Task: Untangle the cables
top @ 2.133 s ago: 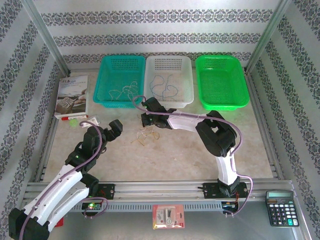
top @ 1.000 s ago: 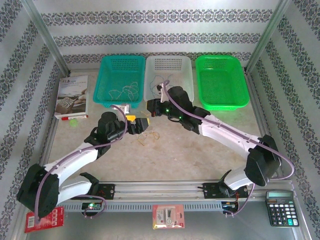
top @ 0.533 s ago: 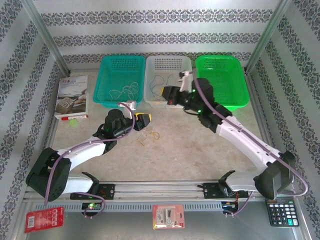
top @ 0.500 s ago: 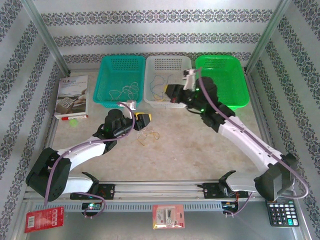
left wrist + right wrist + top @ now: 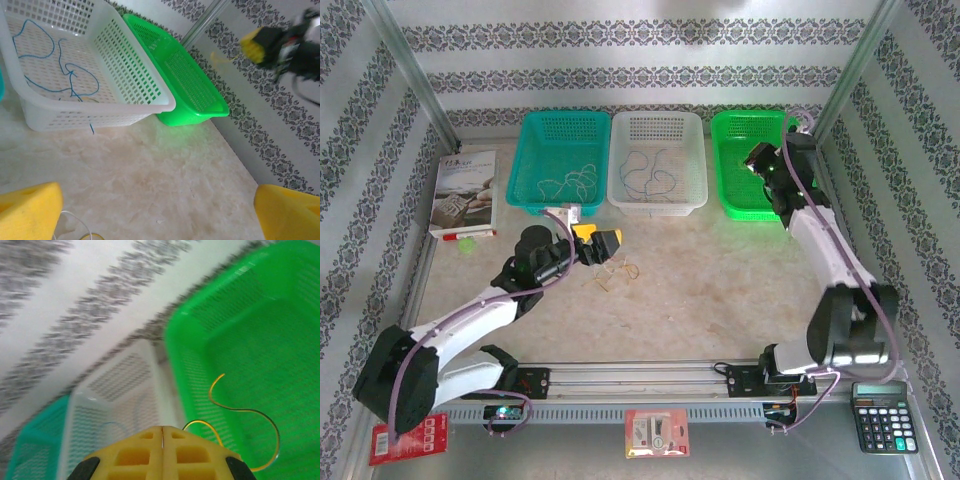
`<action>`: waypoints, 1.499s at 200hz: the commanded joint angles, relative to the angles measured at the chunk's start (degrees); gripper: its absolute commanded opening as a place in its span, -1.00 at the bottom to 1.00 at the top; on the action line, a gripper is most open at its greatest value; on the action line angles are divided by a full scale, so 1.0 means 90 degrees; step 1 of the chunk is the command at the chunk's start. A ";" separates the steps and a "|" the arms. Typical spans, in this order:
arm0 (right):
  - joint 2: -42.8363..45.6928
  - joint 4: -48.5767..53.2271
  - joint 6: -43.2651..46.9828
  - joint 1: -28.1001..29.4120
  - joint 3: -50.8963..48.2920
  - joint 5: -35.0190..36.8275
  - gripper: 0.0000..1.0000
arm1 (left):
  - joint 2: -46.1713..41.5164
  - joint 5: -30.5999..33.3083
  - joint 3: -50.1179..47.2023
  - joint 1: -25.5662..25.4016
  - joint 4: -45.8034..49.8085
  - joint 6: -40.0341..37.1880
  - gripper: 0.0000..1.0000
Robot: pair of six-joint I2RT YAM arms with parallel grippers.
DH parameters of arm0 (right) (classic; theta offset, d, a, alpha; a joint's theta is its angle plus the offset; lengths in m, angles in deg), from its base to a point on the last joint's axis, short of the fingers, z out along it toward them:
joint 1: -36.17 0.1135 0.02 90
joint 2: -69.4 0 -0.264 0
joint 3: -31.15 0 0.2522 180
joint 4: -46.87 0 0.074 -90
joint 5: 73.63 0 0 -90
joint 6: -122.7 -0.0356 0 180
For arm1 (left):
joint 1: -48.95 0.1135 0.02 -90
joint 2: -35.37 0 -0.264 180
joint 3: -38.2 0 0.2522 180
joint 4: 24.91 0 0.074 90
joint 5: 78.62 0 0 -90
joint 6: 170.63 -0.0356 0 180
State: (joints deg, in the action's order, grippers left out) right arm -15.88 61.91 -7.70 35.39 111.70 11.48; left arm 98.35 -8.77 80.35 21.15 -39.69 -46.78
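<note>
Right wrist view: right gripper, jaws closed, pinching thin yellow wire dangling straight down over green plastic mesh basket; top external view: left gripper, spread wide, hovering beside pale wire tangle.

On my feed, white wallpapered walls banded with grey damask stripes close in three sides. Slanted bare aluminium posts rise at the far corners. Below lies a beige marbled stone-look tabletop, with a slotted aluminium rail along its near edge. The light looks bright and even.
</note>
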 commanded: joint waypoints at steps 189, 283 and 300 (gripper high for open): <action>0.1237 -0.0309 0.0368 0.3350 -0.1616 -0.0190 -0.01 | -0.0831 0.1758 0.0004 -0.0019 0.3346 0.0897 1.00; -0.0697 -0.1821 -0.0062 0.4934 -0.2384 -0.0560 0.05 | -0.0597 0.1624 0.0047 0.0021 0.3357 0.0966 0.98; -0.0871 -0.1908 -0.0060 0.5036 -0.2354 -0.0586 0.00 | -0.0592 0.1608 0.0021 0.0021 0.3410 0.0982 0.99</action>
State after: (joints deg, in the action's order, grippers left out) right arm -21.93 49.01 -7.77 79.37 88.79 7.51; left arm 92.84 5.62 78.99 21.20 -10.40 -38.92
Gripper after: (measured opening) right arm 0.513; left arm 0.994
